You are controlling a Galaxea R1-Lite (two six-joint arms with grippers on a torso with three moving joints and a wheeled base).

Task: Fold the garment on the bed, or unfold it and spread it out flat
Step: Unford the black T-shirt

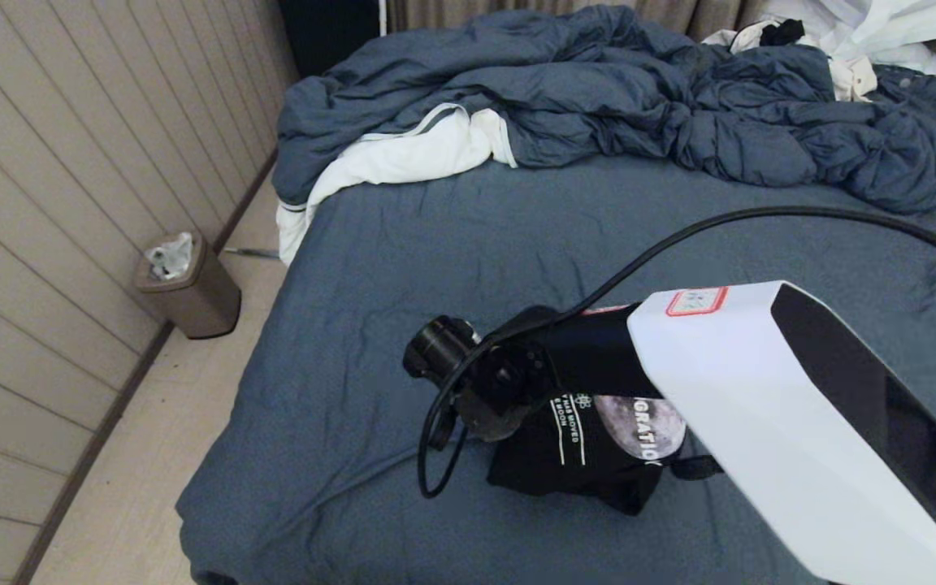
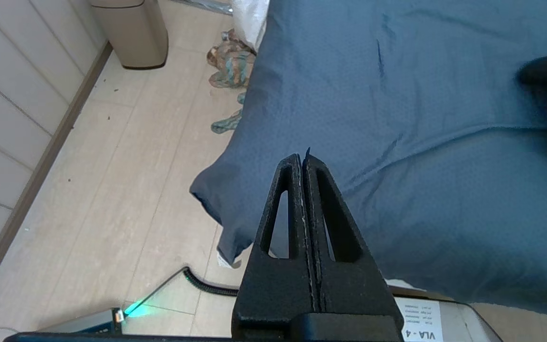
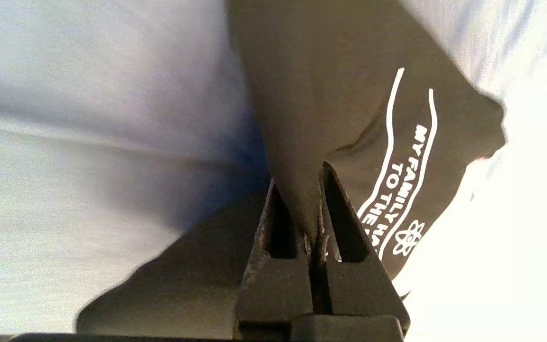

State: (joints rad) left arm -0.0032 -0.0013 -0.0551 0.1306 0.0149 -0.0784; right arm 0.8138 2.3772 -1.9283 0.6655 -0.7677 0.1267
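The right gripper (image 3: pixel 312 190) has its two black fingers pinched on a fold of the black T-shirt (image 3: pixel 330 95), and the cloth stretches away from the fingertips in a taut peak. White lines of text and a small atom symbol run along the shirt beside the fingers. In the head view the shirt (image 1: pixel 590 455) sits bunched near the front edge of the bed (image 1: pixel 354 390), on the blue sheet, with a grey moon print facing up. It is too crumpled to tell which way its collar or long side points, and the right arm covers its upper part.

The left gripper (image 2: pixel 304 159) hangs over the bed's near left corner, fingers pressed together and holding nothing.

A rumpled blue duvet (image 1: pixel 639 106) and a white cloth (image 1: pixel 403 158) lie at the far end. On the floor to the left, a brown bin (image 1: pixel 192 288) holds crumpled paper.
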